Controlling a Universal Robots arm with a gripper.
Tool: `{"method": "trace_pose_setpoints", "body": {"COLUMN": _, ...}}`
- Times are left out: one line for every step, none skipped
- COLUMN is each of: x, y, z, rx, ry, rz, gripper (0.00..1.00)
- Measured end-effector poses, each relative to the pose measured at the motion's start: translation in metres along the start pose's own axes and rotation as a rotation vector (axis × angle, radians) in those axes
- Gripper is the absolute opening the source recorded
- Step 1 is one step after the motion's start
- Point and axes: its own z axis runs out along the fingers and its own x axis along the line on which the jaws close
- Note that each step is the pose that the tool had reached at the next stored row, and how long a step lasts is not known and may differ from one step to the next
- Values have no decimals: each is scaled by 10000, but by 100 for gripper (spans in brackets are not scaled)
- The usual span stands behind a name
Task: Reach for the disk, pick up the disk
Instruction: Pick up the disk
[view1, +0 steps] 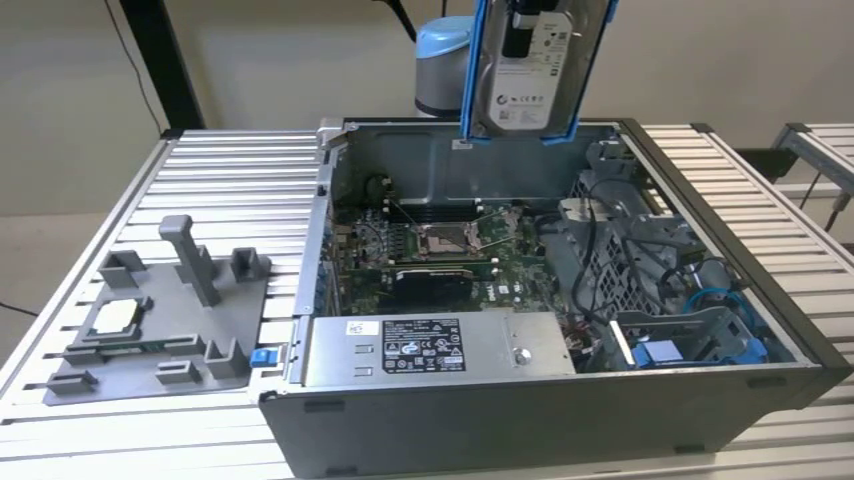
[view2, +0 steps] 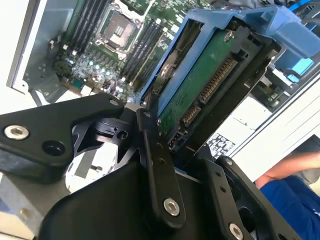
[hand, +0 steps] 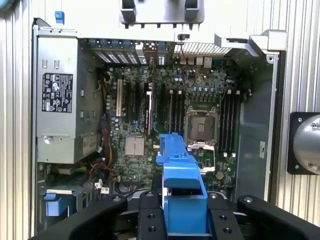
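Broadly, the slatted aluminium table (view1: 200, 160) carries an open desktop computer case (view1: 534, 420) lying on its side, with a grey fixture tray (view1: 147, 330) beside it on the exterior view's left. Inside the case sit the motherboard (view1: 441, 255) with its bare CPU socket (view1: 441, 238), the boxy power supply (view1: 427, 345) along the near wall, and blue drive-bay parts (view1: 694, 340) among the cables on the exterior view's right. A small square CPU chip (view1: 114, 317) rests on the fixture tray, well apart from the work. Above the far wall of the case, the disk (view1: 527, 70) hangs upright in the air, clear of the chassis, its white label facing the exterior view and its blue side frame running down both edges. In the second wrist view the gripper (view2: 172, 135) is clamped on the disk (view2: 200, 85), black fingers (view2: 152, 145) pressed to either side of the blue frame, with the green circuit board and connector of the drive facing the camera. In the first wrist view the blue frame of the disk (hand: 182, 185) stands up between the fingers over the open motherboard (hand: 170, 115). Judged from this, both the reach and the pick-up look done: the drive is grasped and lifted out above the case, with nothing of the named task visibly left. A person's arm (view2: 285, 170) shows at the edge of the second wrist view.
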Motion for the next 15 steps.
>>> {"method": "trace_pose_setpoints", "body": {"x": 30, "y": -2, "z": 0, "rx": -1, "ry": 1, "rz": 0, "gripper": 0}}
{"method": "trace_pose_setpoints", "body": {"x": 59, "y": -4, "z": 0, "rx": 0, "ry": 0, "rz": 0, "gripper": 0}}
{"method": "trace_pose_setpoints", "body": {"x": 85, "y": -8, "z": 0, "rx": 0, "ry": 0, "rz": 0, "gripper": 0}}
{"method": "trace_pose_setpoints", "body": {"x": 114, "y": -14, "z": 0, "rx": -1, "ry": 1, "rz": 0, "gripper": 0}}
{"method": "trace_pose_setpoints", "body": {"x": 141, "y": -21, "z": 0, "rx": -1, "ry": 1, "rz": 0, "gripper": 0}}
{"method": "trace_pose_setpoints", "body": {"x": 169, "y": -28, "z": 0, "rx": 0, "ry": 0, "rz": 0, "gripper": 0}}
{"method": "trace_pose_setpoints", "body": {"x": 198, "y": -34, "z": 0, "rx": -1, "ry": 1, "rz": 0, "gripper": 0}}
{"method": "trace_pose_setpoints", "body": {"x": 225, "y": -37, "z": 1, "rx": 0, "ry": -1, "rz": 0, "gripper": 0}}
{"method": "trace_pose_setpoints", "body": {"x": 247, "y": -38, "z": 1, "rx": 0, "ry": 0, "rz": 1, "gripper": 0}}
{"method": "trace_pose_setpoints", "body": {"x": 271, "y": -39, "z": 1, "rx": -1, "ry": 1, "rz": 2, "gripper": 0}}
{"method": "trace_pose_setpoints", "body": {"x": 294, "y": -40, "z": 2, "rx": 0, "ry": 0, "rz": 3, "gripper": 0}}
{"method": "trace_pose_setpoints", "body": {"x": 323, "y": -41, "z": 2, "rx": -1, "ry": 1, "rz": 4, "gripper": 0}}
{"method": "trace_pose_setpoints", "body": {"x": 354, "y": -43, "z": 2, "rx": 0, "ry": 1, "rz": 3, "gripper": 0}}
{"method": "trace_pose_setpoints", "body": {"x": 385, "y": -46, "z": 3, "rx": 0, "ry": -1, "rz": 3, "gripper": 0}}
{"method": "trace_pose_setpoints", "body": {"x": 414, "y": -48, "z": 2, "rx": -1, "ry": 1, "rz": 3, "gripper": 0}}
